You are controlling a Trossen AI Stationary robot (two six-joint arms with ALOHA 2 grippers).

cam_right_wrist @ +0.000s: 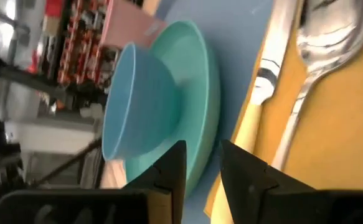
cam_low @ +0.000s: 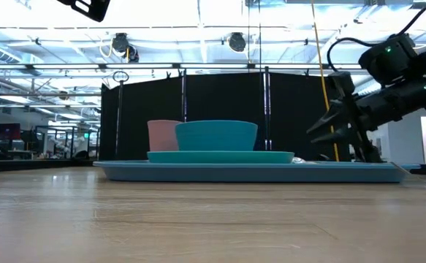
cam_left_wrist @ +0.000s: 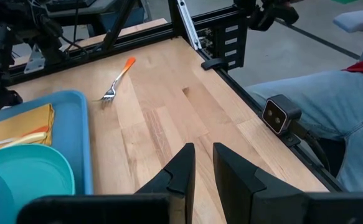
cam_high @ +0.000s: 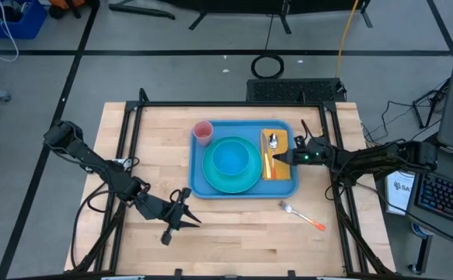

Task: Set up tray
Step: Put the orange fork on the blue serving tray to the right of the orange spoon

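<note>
Hovering over the yellow napkin (cam_high: 277, 153) at the blue tray's (cam_high: 198, 183) right end, mid-table, the right gripper (cam_high: 276, 158) stands slightly parted, holding nothing; cutlery-laying seems underway, next gripping the orange-handled spoon (cam_high: 301, 215) nearby; left gripper (cam_high: 196, 220) idles, narrowly parted

I find this to be a robotics lab in an open industrial hall. My evidence: a wooden bench (cam_high: 234, 222) inside a black metal frame (cam_high: 234, 104), cables on the grey floor (cam_high: 40, 85) with taped lines, a keyboard (cam_high: 447, 199) beside it, black partition curtains (cam_low: 198, 117), and overhead strip lighting (cam_low: 198, 33).
</note>
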